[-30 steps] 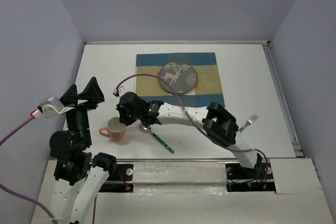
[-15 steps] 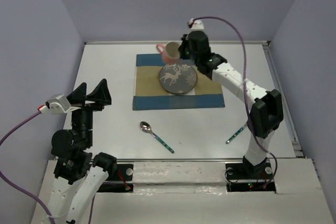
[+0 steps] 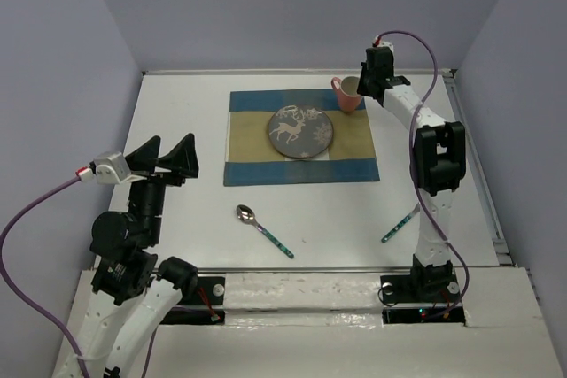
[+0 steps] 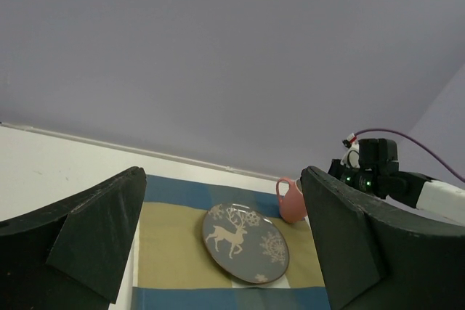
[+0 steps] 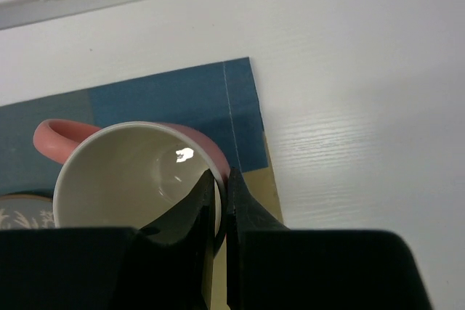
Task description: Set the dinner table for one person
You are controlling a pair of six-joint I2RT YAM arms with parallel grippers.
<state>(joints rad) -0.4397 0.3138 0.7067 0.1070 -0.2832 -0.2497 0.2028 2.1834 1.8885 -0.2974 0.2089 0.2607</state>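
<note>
The white dinner table carries a blue-and-tan placemat with a grey deer plate on it. My right gripper is shut on the rim of a pink mug, one finger inside and one outside, at the mat's far right corner. The right wrist view shows the mug pinched between the fingers of that gripper. I cannot tell whether the mug rests on the mat. My left gripper is open and empty, raised over the table's left side. A spoon and a fork lie near the front.
The left wrist view looks across the plate and mug toward the back wall. A raised rail runs along the table's far edge, and another rail along the right side.
My right arm has carried the mug from the front left of the table, past the mat's far left, to its far right corner. My left gripper has shifted slightly right.
</note>
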